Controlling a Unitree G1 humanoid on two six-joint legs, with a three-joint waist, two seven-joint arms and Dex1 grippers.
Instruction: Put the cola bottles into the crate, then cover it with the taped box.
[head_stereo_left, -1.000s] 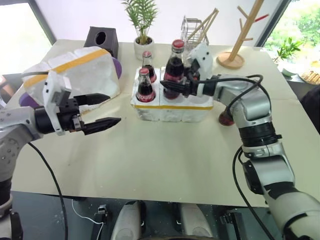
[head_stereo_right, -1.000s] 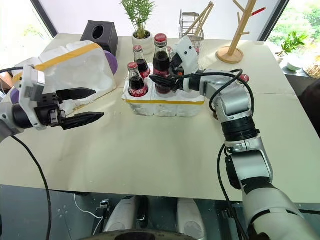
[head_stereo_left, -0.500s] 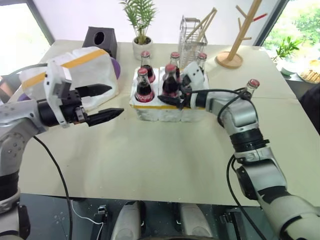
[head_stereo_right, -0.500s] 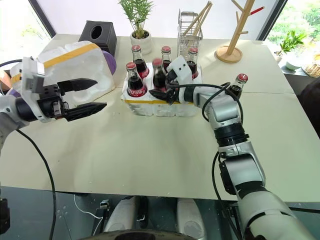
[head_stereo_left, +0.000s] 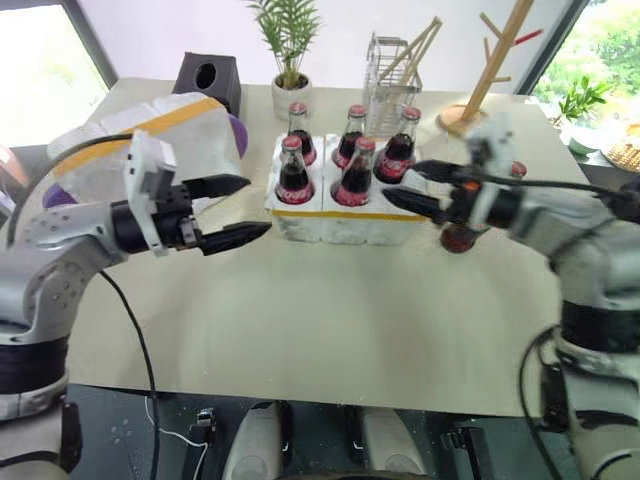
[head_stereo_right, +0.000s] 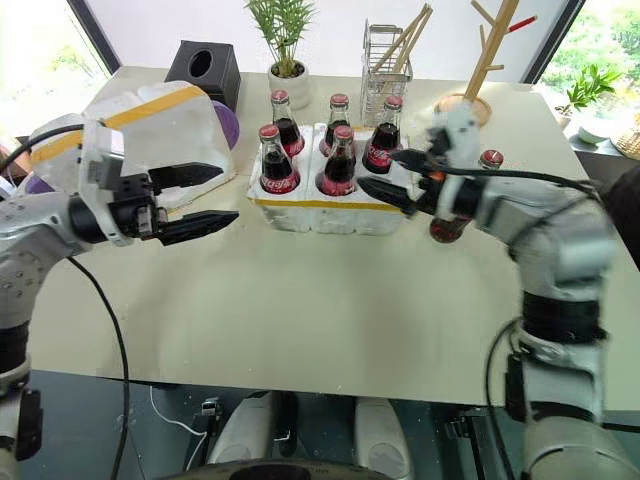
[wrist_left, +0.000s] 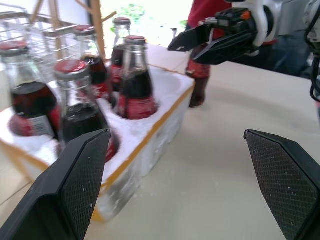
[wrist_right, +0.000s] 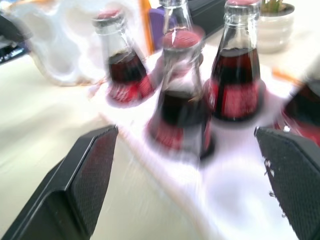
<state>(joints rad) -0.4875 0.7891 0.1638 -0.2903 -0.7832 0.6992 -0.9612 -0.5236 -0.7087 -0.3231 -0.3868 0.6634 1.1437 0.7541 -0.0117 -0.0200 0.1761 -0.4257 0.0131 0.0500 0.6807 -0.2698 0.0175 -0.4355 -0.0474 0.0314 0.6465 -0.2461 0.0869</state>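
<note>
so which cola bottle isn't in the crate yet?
The bottle standing on the table to the right of the crate, partly behind the open right claw. The other five sit in wells.

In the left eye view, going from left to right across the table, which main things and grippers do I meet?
Taped box → left gripper → crate with five cola bottles → right gripper → sixth bottle standing on the table beside the crate.
</note>
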